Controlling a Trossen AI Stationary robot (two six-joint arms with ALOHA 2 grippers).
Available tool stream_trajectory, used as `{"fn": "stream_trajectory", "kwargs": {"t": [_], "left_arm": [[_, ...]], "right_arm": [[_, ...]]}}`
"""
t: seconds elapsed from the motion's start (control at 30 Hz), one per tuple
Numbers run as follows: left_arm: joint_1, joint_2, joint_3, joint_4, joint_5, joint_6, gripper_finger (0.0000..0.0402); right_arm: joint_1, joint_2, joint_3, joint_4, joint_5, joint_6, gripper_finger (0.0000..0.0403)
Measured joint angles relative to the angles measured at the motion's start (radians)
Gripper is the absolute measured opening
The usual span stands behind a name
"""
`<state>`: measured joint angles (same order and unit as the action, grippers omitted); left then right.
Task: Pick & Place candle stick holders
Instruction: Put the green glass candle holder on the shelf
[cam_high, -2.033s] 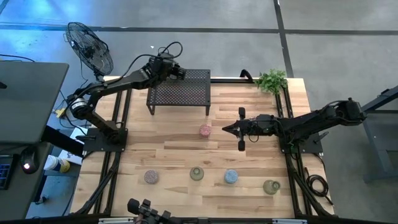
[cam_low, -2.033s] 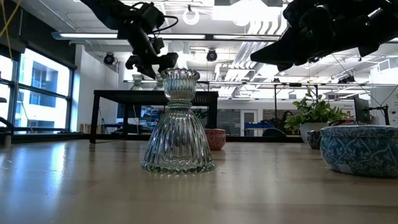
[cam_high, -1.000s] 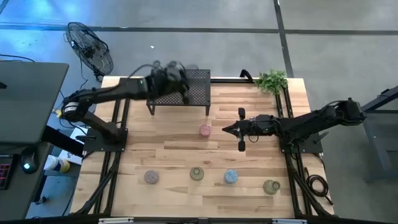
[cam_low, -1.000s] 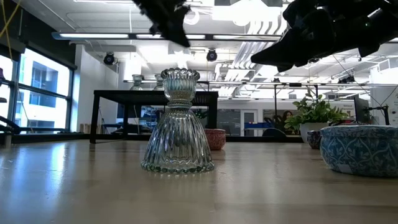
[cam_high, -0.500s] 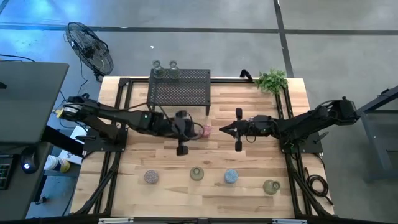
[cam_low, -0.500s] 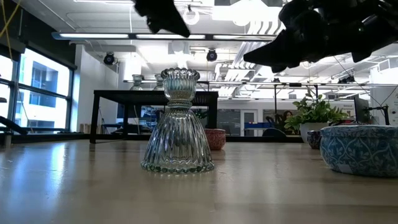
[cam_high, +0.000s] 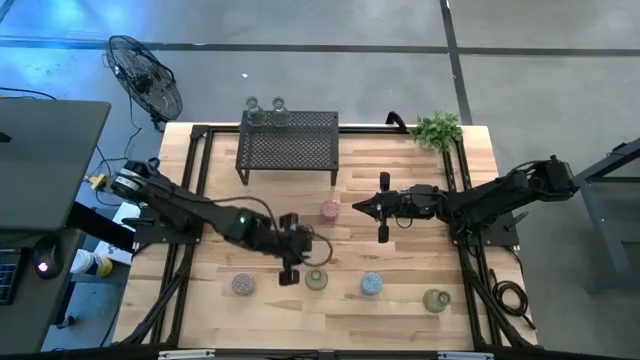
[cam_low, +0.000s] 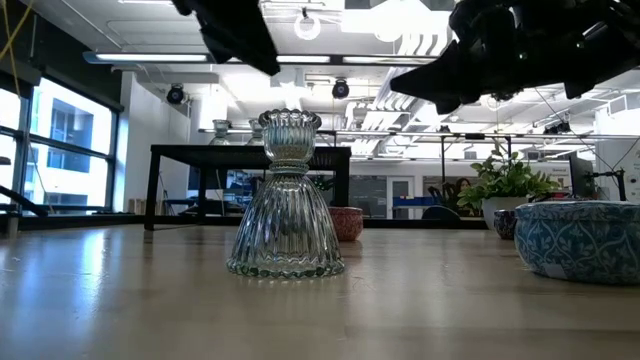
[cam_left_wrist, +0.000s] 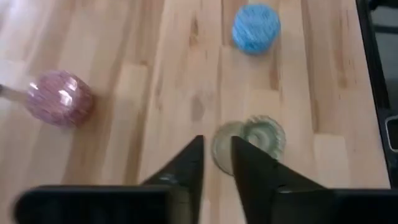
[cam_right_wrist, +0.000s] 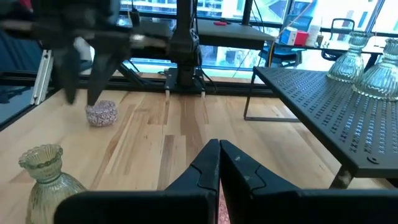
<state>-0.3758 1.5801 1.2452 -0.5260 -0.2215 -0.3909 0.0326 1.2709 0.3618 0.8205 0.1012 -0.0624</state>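
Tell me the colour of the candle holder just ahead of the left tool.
Clear, greenish glass, seen best in the left wrist view, in front of the left tool.

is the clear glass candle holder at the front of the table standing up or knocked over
Upright. The clear candle holder stands on its wide flared base, narrow neck and rim on top, in the low view.

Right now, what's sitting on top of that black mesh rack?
Two clear glass candle stick holders stand at one end of the black mesh rack; the rest of its top looks bare. The space under it looks empty.

2 holders (cam_high: 264, 112) on rack (cam_high: 288, 148); 2 in front row (cam_high: 371, 284).
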Motion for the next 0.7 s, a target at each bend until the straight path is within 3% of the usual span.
{"fn": "stream_trajectory", "kwargs": {"t": [0.23, 0.4, 0.53, 0.7], "left_arm": [[-0.091, 0.121, 0.078, 0.014, -0.077, -0.064, 0.0218], [-0.118, 0.201, 0.145, -0.01, -0.123, -0.087, 0.0289], [-0.115, 0.245, 0.166, -0.041, -0.133, -0.124, 0.0321], [-0.115, 0.288, 0.172, -0.019, -0.152, -0.138, 0.0327]], "right_arm": [[0.0, 0.0, 0.0, 0.013, -0.002, -0.014, 0.0001], [0.001, 0.0, 0.0, 0.009, -0.005, -0.009, 0.0002], [0.004, 0.0, 0.0, 0.001, -0.004, 0.003, 0.0001], [0.021, -0.001, 0.0, -0.004, -0.001, 0.004, 0.0001]]}}
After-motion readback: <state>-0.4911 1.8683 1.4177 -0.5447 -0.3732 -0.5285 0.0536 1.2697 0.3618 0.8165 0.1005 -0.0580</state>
